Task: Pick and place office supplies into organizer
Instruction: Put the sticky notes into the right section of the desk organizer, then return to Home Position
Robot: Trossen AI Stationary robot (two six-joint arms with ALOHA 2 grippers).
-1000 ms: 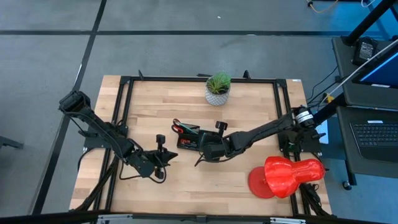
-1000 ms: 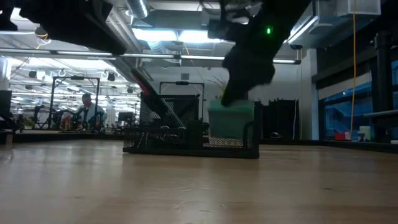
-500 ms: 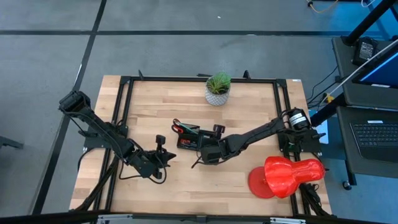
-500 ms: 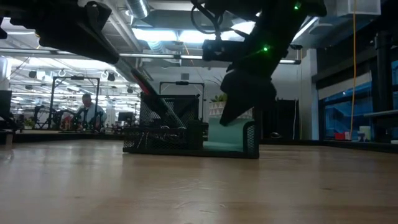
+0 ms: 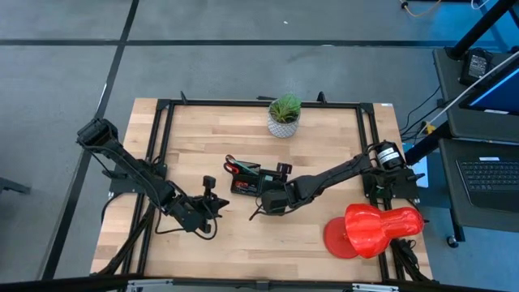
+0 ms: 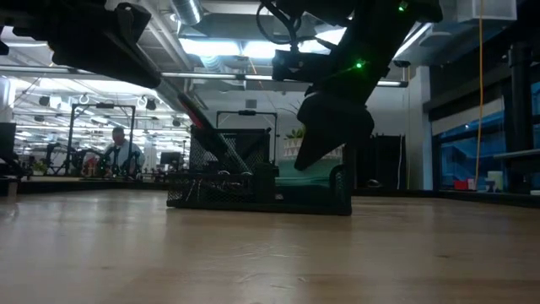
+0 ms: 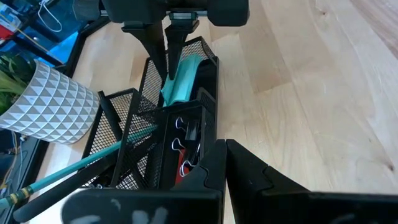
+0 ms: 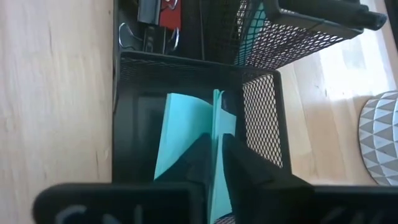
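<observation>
Right wrist view: the right pincer (image 8: 214,163) reaches into the organizer (image 8: 260,109), its fingers still straddling the notepad (image 8: 186,134) (grip loosening, I judge), which stands in an end compartment; clips (image 7: 180,134), scissors (image 5: 240,169) and a pencil (image 7: 93,158) are already inside; the left pincer (image 5: 212,203) waits clenched and empty over the tabletop (image 5: 243,243); nothing visibly remains loose.

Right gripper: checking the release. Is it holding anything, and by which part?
The right gripper straddles the light blue notepad by its upper edge, inside the organizer; whether it grips cannot be told.
</observation>
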